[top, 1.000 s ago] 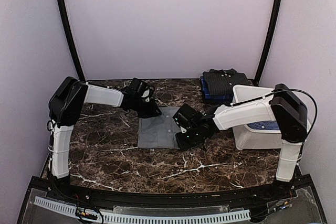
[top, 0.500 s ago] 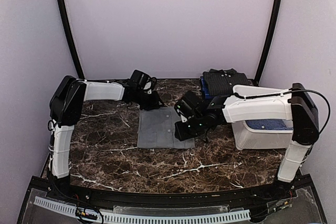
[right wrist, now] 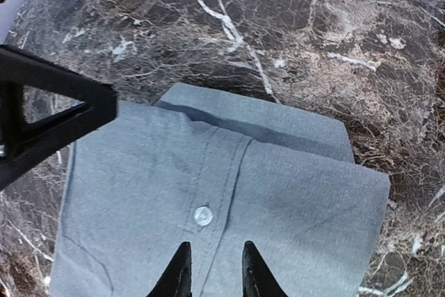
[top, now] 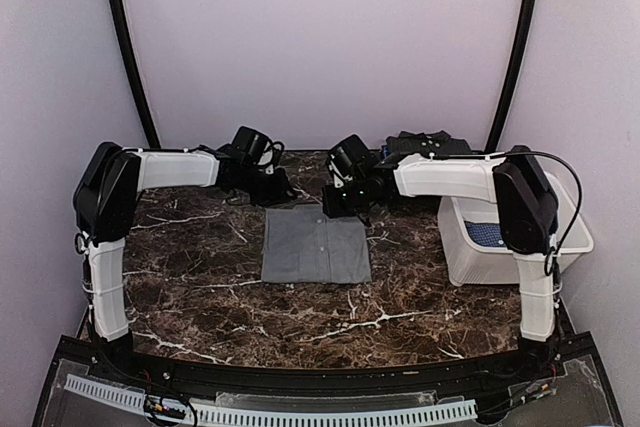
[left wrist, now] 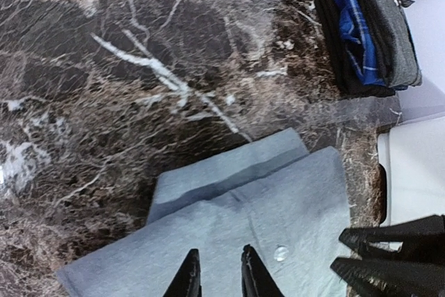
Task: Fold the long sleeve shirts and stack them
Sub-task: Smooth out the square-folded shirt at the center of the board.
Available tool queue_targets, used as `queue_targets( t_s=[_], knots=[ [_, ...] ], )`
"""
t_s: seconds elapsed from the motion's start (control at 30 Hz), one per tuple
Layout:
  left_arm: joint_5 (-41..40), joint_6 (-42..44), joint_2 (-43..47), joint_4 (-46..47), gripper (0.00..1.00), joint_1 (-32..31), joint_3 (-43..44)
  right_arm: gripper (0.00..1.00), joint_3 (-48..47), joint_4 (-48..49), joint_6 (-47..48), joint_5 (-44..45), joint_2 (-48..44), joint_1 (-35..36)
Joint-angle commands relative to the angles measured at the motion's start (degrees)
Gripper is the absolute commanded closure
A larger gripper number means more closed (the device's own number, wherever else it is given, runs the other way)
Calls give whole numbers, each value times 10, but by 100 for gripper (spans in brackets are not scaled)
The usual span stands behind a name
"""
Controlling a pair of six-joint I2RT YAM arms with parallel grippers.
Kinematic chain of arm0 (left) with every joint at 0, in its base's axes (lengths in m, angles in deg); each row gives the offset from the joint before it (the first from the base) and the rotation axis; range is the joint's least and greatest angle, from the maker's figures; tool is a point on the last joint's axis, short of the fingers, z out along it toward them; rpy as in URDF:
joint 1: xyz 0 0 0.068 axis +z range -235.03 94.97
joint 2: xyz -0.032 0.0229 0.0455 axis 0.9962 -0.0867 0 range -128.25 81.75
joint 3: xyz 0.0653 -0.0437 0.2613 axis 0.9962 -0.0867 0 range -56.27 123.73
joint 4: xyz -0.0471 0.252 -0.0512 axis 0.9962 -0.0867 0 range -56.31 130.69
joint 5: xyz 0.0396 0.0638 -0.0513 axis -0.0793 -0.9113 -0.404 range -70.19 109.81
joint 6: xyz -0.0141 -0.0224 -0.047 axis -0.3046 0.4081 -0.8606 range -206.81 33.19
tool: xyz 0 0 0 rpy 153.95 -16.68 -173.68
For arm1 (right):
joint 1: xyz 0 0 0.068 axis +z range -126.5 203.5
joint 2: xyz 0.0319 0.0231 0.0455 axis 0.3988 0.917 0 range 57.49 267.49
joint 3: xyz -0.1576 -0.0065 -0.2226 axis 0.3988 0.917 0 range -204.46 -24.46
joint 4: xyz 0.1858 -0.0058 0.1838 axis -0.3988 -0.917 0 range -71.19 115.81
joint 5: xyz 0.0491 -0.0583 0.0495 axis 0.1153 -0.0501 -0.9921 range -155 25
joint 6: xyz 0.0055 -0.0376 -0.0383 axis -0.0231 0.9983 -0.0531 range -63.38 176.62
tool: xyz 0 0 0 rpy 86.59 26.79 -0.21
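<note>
Currently, the plain mid-grey folded button-front cloth shirt (top: pixel 316 245) is lying as a neat rectangle just beneath the left gripper (left wrist: pixel 219 273) and the right gripper (right wrist: pixel 212 269). Its folding is looking complete, stacking not yet done. The pile of dark and blue folded shirts (top: pixel 425 157) is sitting just beyond the right gripper, the likely destination. A blue white-dotted shirt (top: pixel 487 235) is waiting in the white plastic tub (top: pixel 565 237), outboard of that gripper. Both arms are reaching forward, grippers hovering over the grey shirt's far edge, fingers narrowly parted, gripping nothing.
</note>
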Motion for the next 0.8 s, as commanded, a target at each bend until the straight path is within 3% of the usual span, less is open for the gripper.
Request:
queue_targets(
  t_s=[0.0,0.37,0.6,0.77],
  knots=[
    [3,18,17,-7,81,20,-34,77,-31,11,18,-7,39,-34],
    [15,46,-85,-13,84,50,10,78,-93,-3,24,-27,142,-87],
    [-7,59,-97,-33,84,56,40,77,-107,-18,34,-30,133,-95],
    [-34,74,-84,-88,83,58,96,69,-121,-42,51,-3,103,-95]
  ],
)
